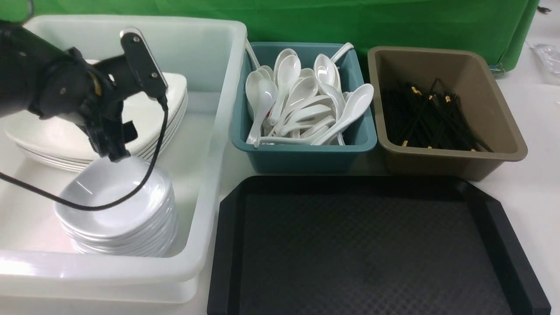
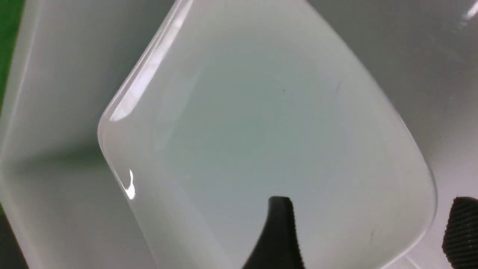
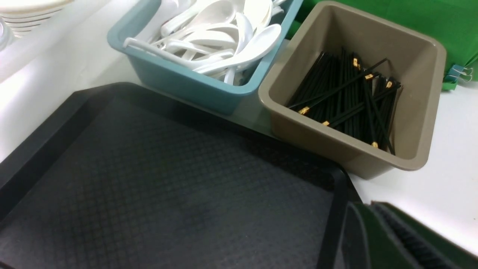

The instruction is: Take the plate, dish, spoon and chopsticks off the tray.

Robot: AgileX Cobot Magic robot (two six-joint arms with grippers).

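The black tray lies bare in front; it also shows in the right wrist view. My left gripper is open inside the white bin, over the stacks. In the left wrist view its jaws stand wide apart around one rim of the top white plate, which lies on the plate stack. The small dish tops a stack of dishes. White spoons fill the teal bin and black chopsticks the brown bin. My right gripper is shut and empty above the tray's right rim.
The large white bin stands at the left. The teal bin and the brown bin stand just behind the tray. A green cloth hangs at the back. White table surface lies right of the tray.
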